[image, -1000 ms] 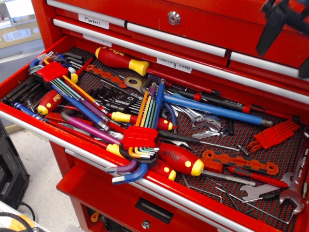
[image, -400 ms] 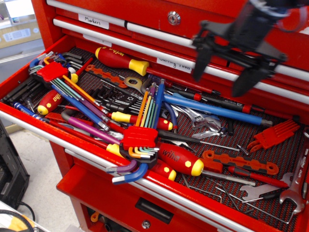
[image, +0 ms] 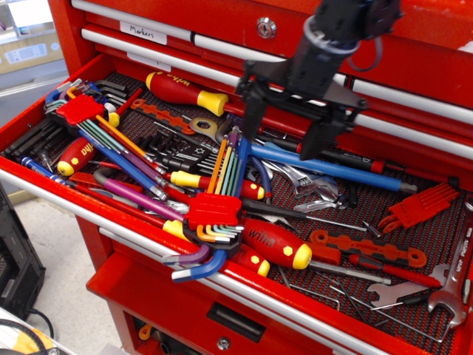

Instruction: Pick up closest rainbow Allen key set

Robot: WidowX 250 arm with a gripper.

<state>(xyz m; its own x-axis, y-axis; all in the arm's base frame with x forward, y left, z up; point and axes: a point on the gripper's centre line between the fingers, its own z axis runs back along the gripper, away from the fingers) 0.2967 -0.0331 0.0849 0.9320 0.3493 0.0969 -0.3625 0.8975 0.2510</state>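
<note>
The rainbow Allen key set (image: 214, 211) lies near the drawer's front edge: a red block holder clamping a tight row of orange, yellow, green, blue and purple keys, with thick blue and purple ends curling toward the front. My black gripper (image: 281, 133) hangs open and empty above the drawer's middle, up and to the right of the set, its two fingers pointing down over the long key tips.
A similar red-holder set (image: 81, 111) with splayed keys lies at the back left. A plain red key set (image: 421, 207) lies at the right. Red-yellow screwdrivers (image: 277, 244), wrenches (image: 451, 292) and a blue-handled tool (image: 325, 168) crowd the open red drawer (image: 148, 229).
My gripper has come in from the upper right, moving left and down over the drawer, and now hangs above the middle. The tools have not moved.
</note>
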